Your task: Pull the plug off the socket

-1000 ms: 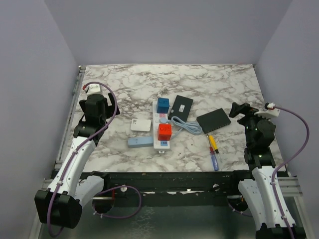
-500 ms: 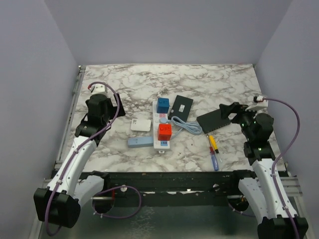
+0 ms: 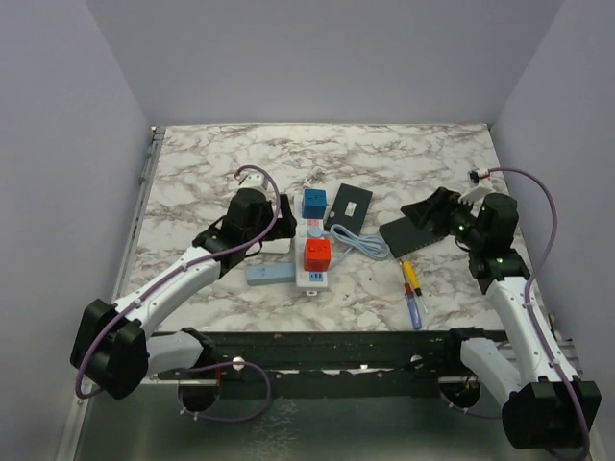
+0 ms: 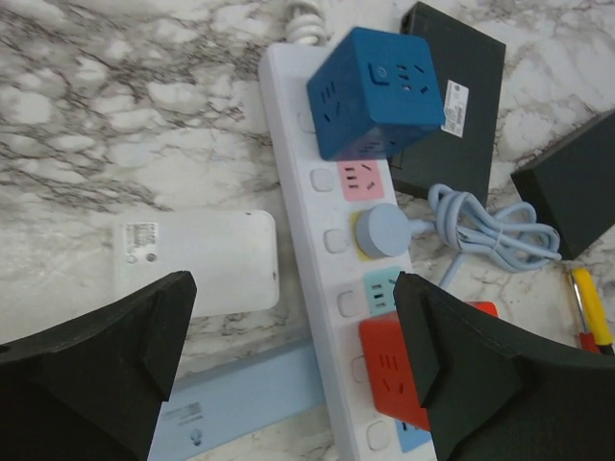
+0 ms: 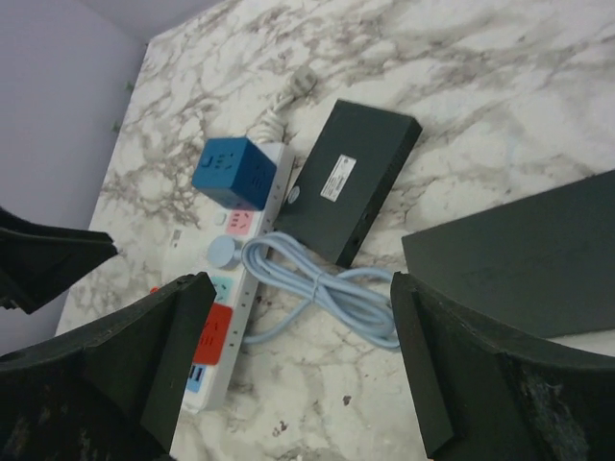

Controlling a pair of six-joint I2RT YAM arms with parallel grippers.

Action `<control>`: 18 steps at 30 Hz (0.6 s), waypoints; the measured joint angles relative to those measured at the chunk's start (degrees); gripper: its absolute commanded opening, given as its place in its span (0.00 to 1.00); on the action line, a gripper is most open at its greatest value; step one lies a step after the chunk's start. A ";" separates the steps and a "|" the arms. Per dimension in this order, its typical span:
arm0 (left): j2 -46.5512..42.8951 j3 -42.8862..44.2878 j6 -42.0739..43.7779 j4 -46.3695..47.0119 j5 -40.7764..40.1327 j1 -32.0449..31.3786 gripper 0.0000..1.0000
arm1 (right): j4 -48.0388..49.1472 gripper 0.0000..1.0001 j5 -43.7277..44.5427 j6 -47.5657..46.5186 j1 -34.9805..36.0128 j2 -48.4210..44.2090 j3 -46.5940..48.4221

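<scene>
Left gripper hangs jaws wide & empty over the socket mid-table, prob lining up on the round plug btw blue cube & red cube; right gripper also wide, empty

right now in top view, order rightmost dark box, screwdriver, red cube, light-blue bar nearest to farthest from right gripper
1. rightmost dark box, beside right gripper
2. screwdriver, near front edge
3. red cube, on the socket
4. light-blue bar, left of socket
</scene>
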 measured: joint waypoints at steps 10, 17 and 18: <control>5.16 -9.33 -11.45 10.73 4.66 -4.52 0.87 | -1.38 0.89 1.01 6.97 13.57 1.22 -3.67; 5.33 -10.54 -12.74 12.15 4.24 -4.52 0.87 | -1.03 0.89 8.48 10.56 28.04 8.15 -2.95; 5.33 -10.54 -12.74 12.37 4.13 -4.52 0.87 | -1.09 0.89 9.64 10.99 29.86 9.84 -2.23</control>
